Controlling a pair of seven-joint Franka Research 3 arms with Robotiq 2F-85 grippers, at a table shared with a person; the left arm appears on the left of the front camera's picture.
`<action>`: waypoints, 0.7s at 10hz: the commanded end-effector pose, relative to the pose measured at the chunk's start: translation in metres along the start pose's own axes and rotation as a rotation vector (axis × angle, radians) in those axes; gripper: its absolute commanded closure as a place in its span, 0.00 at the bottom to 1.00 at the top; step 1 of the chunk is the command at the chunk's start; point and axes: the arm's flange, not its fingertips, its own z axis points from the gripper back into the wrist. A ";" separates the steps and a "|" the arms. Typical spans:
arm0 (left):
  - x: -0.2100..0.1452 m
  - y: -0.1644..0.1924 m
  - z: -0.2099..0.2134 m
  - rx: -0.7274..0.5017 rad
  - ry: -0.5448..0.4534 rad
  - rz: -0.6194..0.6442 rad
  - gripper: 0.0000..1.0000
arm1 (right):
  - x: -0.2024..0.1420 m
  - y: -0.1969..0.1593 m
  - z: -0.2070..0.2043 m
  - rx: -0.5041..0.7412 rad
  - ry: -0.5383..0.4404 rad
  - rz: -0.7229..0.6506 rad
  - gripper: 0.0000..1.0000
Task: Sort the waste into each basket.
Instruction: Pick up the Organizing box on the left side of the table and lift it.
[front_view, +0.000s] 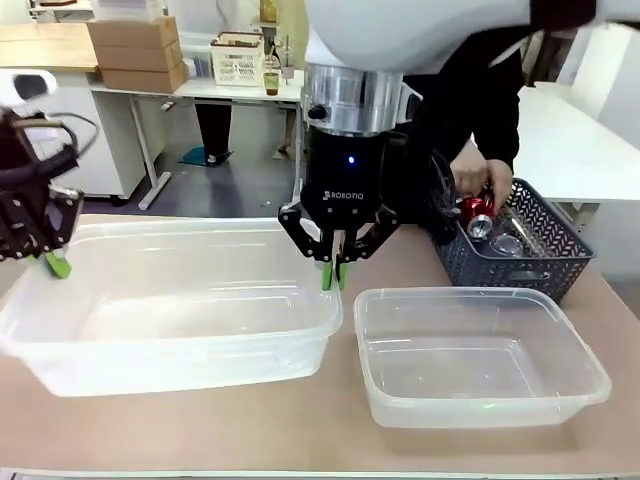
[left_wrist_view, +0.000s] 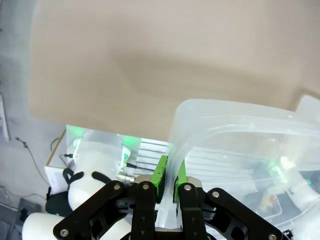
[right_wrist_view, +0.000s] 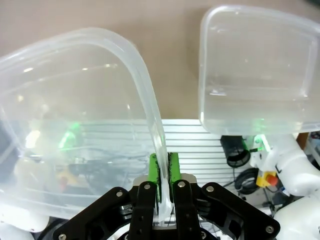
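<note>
Clear tubs: 2, i.e. big tub (front_view: 170, 362) near left, small tub (front_view: 452, 293) near right. Mesh basket (front_view: 500, 272): 1, far right on the surface (front_view: 330, 440). In it: 1 red can (front_view: 472, 207), 1 silver can (front_view: 482, 228), plus clear bottles (front_view: 512, 241), no. can't be told. Claws: 2, i.e. left claw (front_view: 57, 264), right claw (front_view: 335, 272). Person (front_view: 480, 100): 1.

The large tub (front_view: 150, 350) and small tub (front_view: 460, 293) are clear, smooth, glossy plastic on a matt tan table (front_view: 300, 425). Behind the small tub, a dark perforated plastic basket (front_view: 500, 268) holds shiny metal cans (front_view: 478, 216).
</note>
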 end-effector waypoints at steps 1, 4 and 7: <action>0.005 0.015 -0.007 0.002 -0.010 0.009 1.00 | 0.004 0.001 -0.004 -0.011 -0.010 -0.024 1.00; 0.013 -0.022 -0.003 -0.039 0.002 0.023 0.91 | 0.007 -0.038 -0.012 0.098 -0.002 -0.031 0.91; 0.046 -0.094 0.015 -0.130 0.021 0.041 0.91 | 0.005 -0.093 0.000 0.075 -0.049 -0.040 0.91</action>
